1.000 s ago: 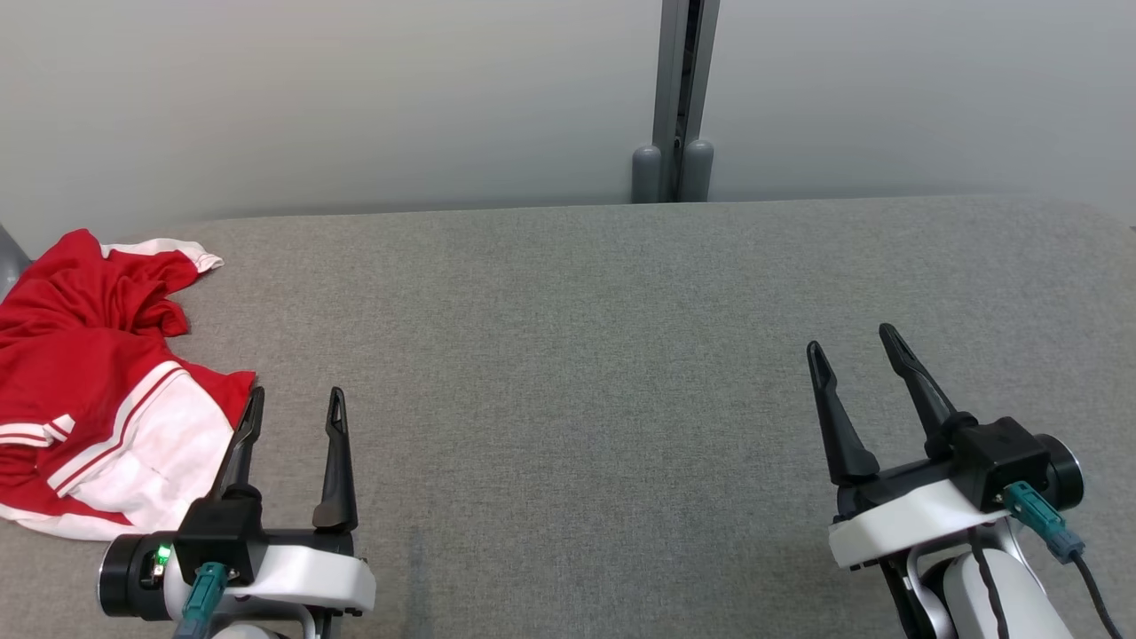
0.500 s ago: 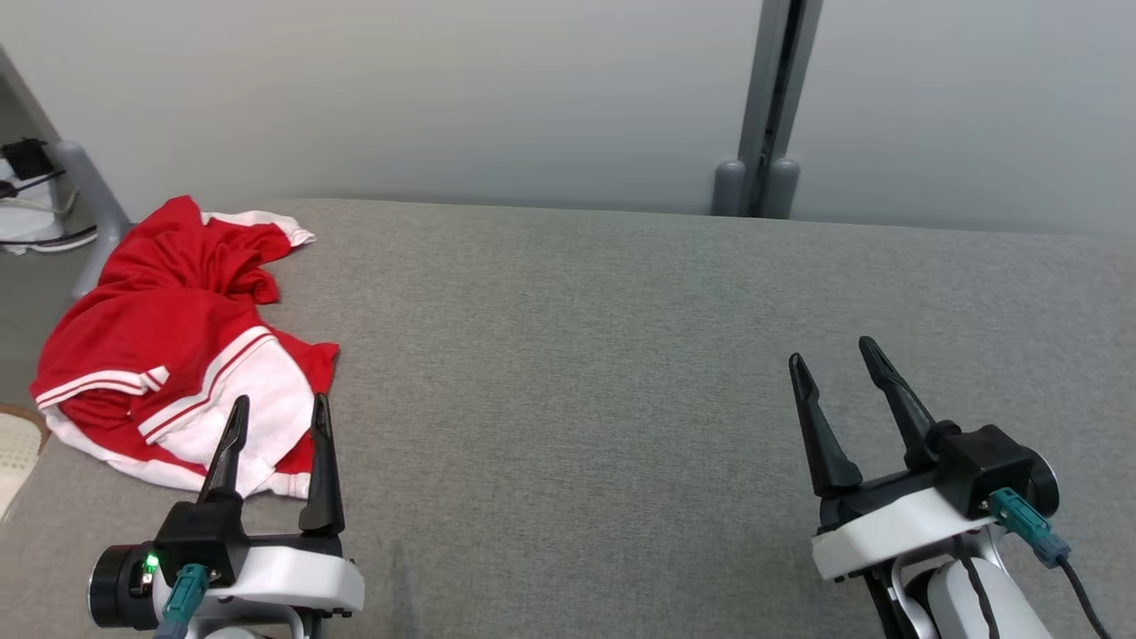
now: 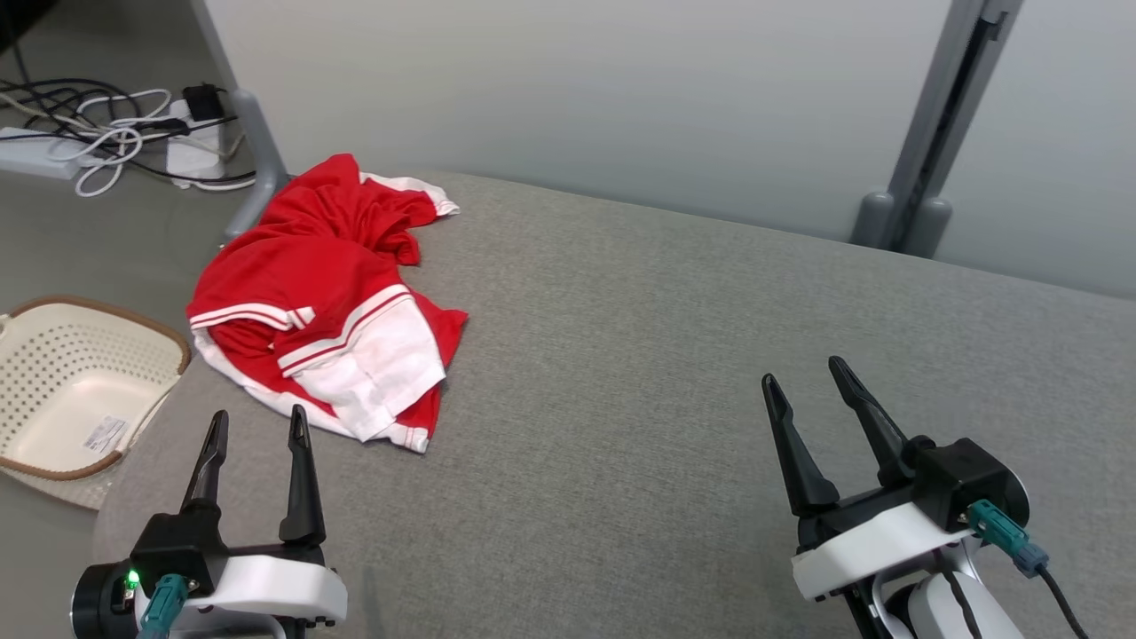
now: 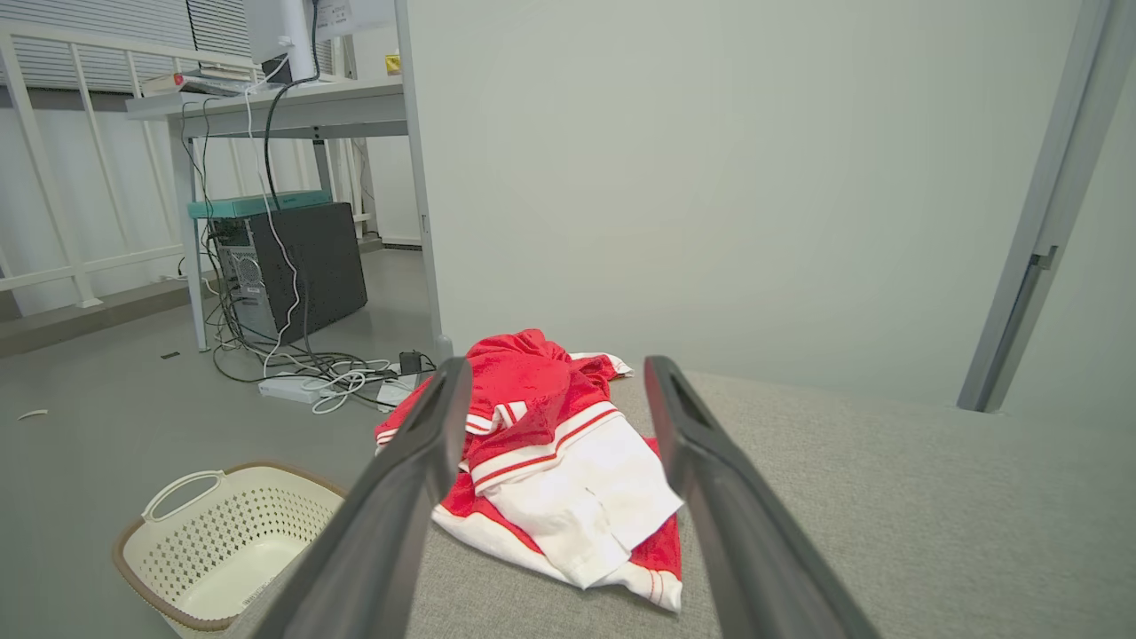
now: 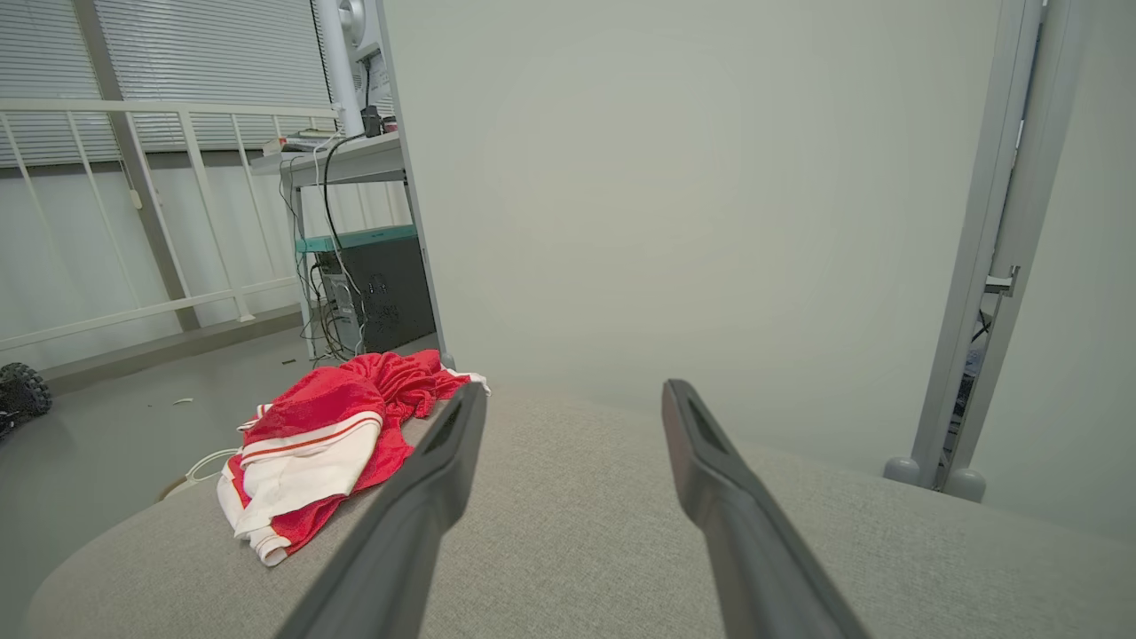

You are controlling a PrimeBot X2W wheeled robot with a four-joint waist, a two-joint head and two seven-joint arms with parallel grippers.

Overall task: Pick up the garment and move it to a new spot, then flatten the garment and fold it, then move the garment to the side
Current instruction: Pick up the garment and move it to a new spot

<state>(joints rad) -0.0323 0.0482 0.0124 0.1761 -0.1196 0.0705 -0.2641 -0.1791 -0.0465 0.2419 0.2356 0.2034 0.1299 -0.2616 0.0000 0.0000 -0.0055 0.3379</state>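
- Lying crumpled at 10 o'clock on the grey table (image 3: 621, 355): red-and-white garment (image 3: 328, 293)
- Left gripper (image 3: 256, 424), 7 o'clock: 2 fingers spread, empty, near the garment's hem
- Right gripper (image 3: 800, 373), 4 o'clock: fingers spread, empty, well apart from the garment
- Basket (image 3: 53, 355), 9 o'clock, on the floor

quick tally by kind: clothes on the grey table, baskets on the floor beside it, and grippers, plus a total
garment: 1, red and white, crumpled on the table
basket: 1, cream, on the floor
grippers: 2, left gripper and right gripper, both open and holding nothing
total: 4
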